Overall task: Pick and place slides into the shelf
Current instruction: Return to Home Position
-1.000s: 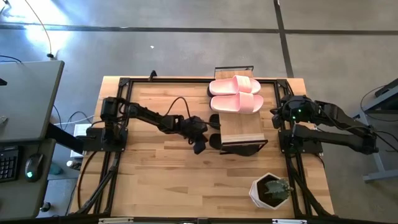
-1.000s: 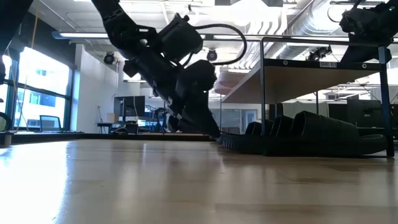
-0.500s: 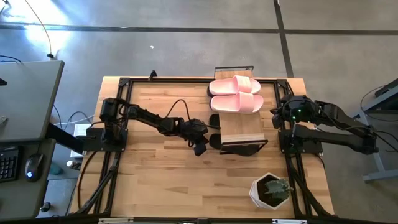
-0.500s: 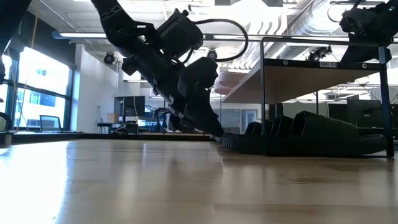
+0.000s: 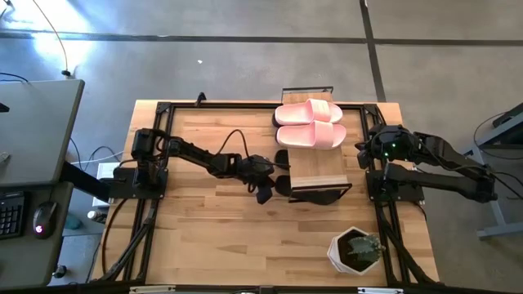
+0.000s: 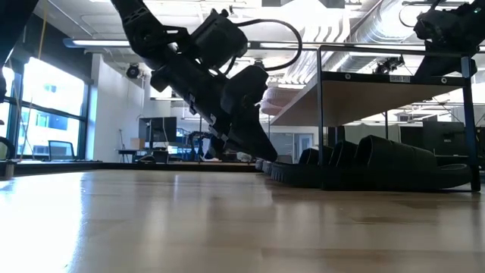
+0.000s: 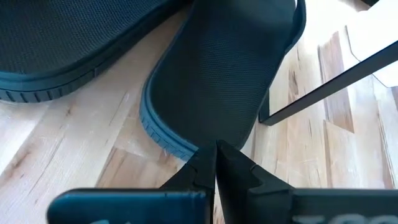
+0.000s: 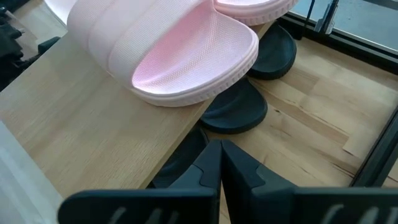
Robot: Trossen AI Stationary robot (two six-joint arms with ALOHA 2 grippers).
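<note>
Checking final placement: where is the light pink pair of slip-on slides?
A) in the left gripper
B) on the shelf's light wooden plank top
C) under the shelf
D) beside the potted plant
B: the light pink slides lie on the shelf's wooden plank top, matte black slides beneath.

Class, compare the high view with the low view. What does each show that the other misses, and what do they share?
Only the high view shows the potted plant on the table and the pink slides lying side by side on top of the shelf. Only the low view shows the black slides in a row under the shelf's plank, and the room behind. Both show the shelf and the left gripper, low beside it.
</note>
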